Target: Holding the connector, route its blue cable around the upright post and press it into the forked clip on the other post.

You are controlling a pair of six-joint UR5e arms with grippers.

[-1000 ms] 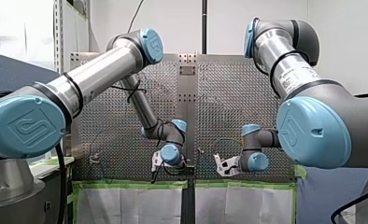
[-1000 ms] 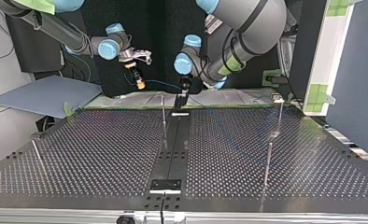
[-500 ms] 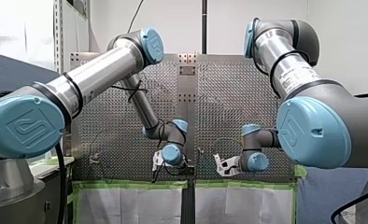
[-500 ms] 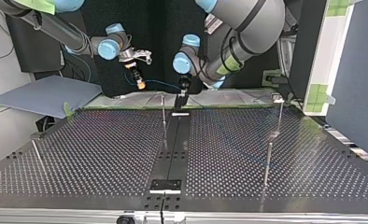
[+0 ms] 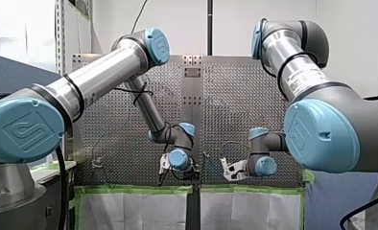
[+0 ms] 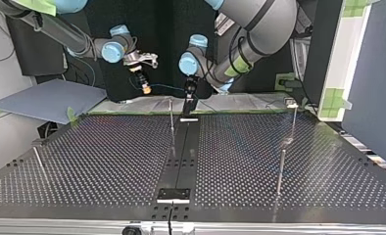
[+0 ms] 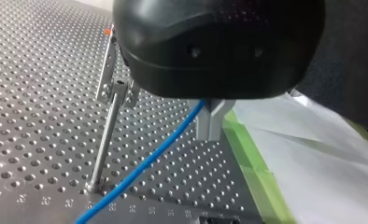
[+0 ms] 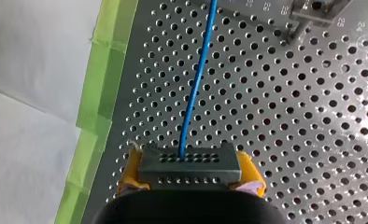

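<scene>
The close-up stuff is only seen in the wrist views. In the right wrist view the connector [image 8: 190, 168] is clamped between the yellow pads [image 8: 128, 179] of my right gripper [image 8: 191, 183]. The blue cable [image 8: 194, 93] is seen running straight out of it over the perforated table [image 8: 275, 116], alongside a strip of green tape [image 8: 105, 88]. None of that can be made out in the front view, where mostly just arms and wrists are shown. In the left wrist view my left gripper [image 7: 213, 133] is shown with its metal fingers [image 7: 209, 123] pinched narrow on the cable, which is led down past the foot of the post [image 7: 105, 140] just beside the gripper. What looks like the forked clip [image 7: 119, 89] is carried at the post's top, and the cable isn't seated in it. The wider layout is only given by the top view: my left gripper is held just beside the post, my right one further off on the post's other side, with the cable strung between them. Pose-wise, in the front view both elbows are held high and both forearms are angled down, with the wrists kept low.
</scene>
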